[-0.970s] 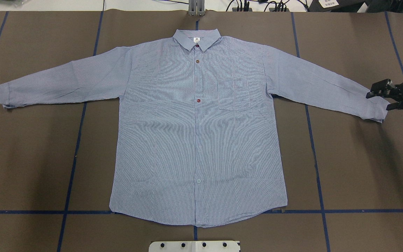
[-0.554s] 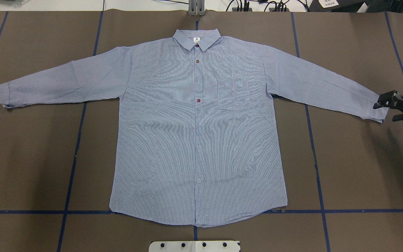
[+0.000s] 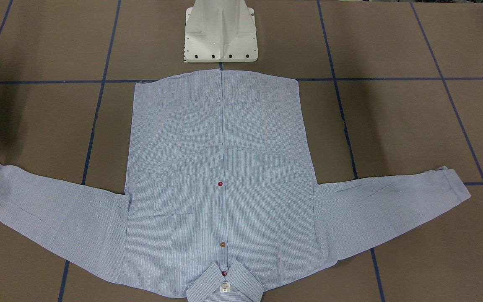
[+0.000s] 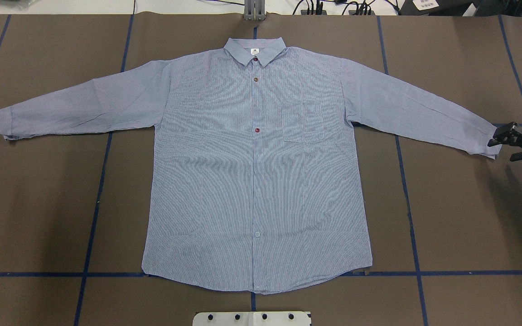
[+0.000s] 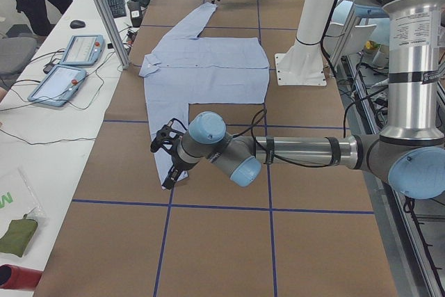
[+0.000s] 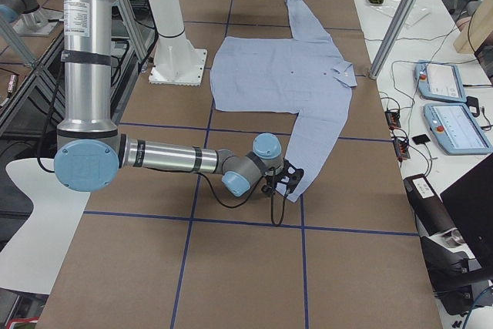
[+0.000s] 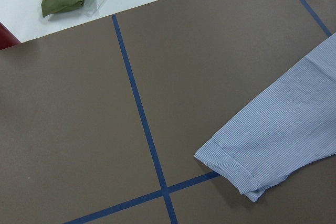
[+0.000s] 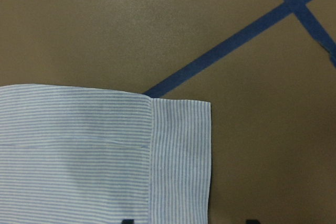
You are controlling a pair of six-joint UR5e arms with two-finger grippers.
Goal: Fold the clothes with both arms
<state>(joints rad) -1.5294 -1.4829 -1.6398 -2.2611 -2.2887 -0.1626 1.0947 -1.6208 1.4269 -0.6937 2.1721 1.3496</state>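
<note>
Shirt (image 4: pixel 252 181): laid flat and face-up on the table (image 4: pixel 39 203), buttoned. In the overhead view the collar (image 4: pixel 254 50) is at 12 o'clock and the hem at 6 o'clock, with the sleeves spread toward 9 and 3 o'clock.
Details: the pocket (image 4: pixel 304 124) sits at 3 o'clock of the middle red button (image 4: pixel 257 130). A small white label is seen inside the collar.
Right cuff (image 4: pixel 492 144): flat on the table at the 3 o'clock end, beside a crossing of blue tape lines (image 8: pixel 236 45).
Right gripper (image 4: pixel 502 150): held low at the right cuff and pointed toward 9 o'clock. The jaws are spread wide and nothing is gripped. In the right wrist view two dark fingertips (image 8: pixel 126 221) are seen at the 6 o'clock edge, one over the cuff and one past its end. Contact with the cloth cannot be confirmed.
Left cuff (image 7: pixel 231 166): flat on the table, at 5 o'clock in the left wrist view, just beside a tape crossing.
Left gripper (image 5: pixel 167 161): seen only from the side camera, held high above the table. It is spread wide.
Base (image 4: pixel 252 318): white, at 6 o'clock just beyond the hem and apart from it.
</note>
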